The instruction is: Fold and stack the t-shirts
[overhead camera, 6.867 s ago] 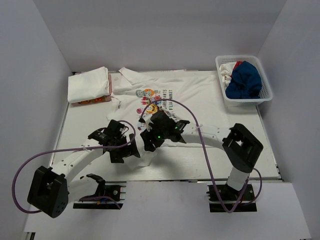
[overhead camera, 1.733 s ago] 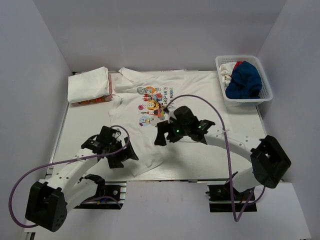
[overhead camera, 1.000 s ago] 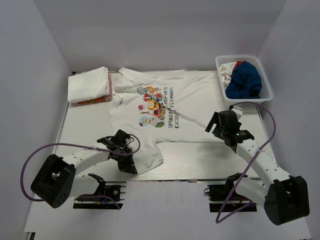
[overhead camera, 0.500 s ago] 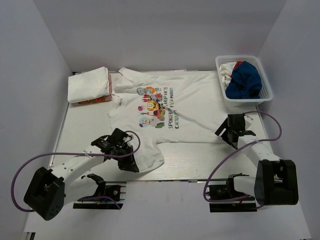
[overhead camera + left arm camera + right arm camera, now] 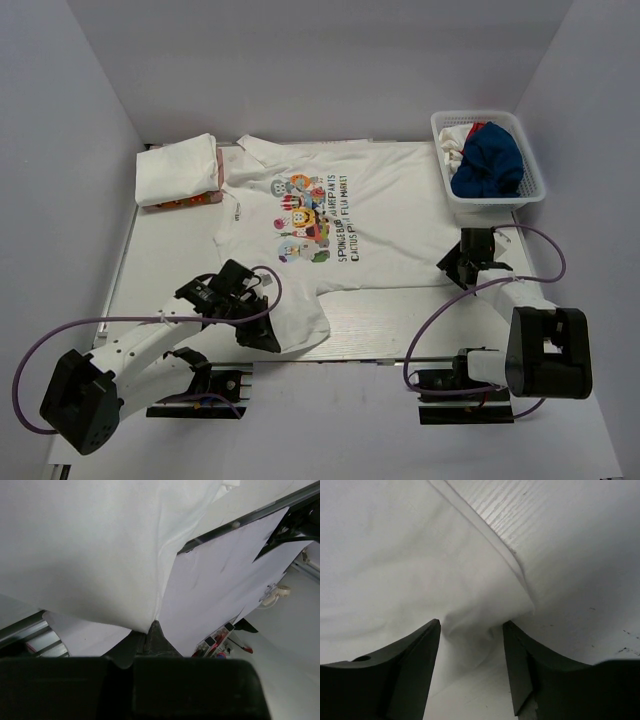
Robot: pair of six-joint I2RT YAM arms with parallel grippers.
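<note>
Left pincer [image 5: 152,629] clenches white t-shirt [image 5: 392,222], right pincer [image 5: 470,629] gapes; basket [image 5: 487,204] holds blue garment [image 5: 490,160].

A white desk with a fine wood-grain top [image 5: 165,265] stands in a plain booth, closed in by a pale grey back wall [image 5: 300,70], a pale grey left wall [image 5: 60,200] and a pale grey right wall [image 5: 595,190]. A dull metal rail [image 5: 360,353] edges the desk's near side, and a flat white board [image 5: 330,430] lies beyond it. The light is even and soft, with only faint shadows.
</note>
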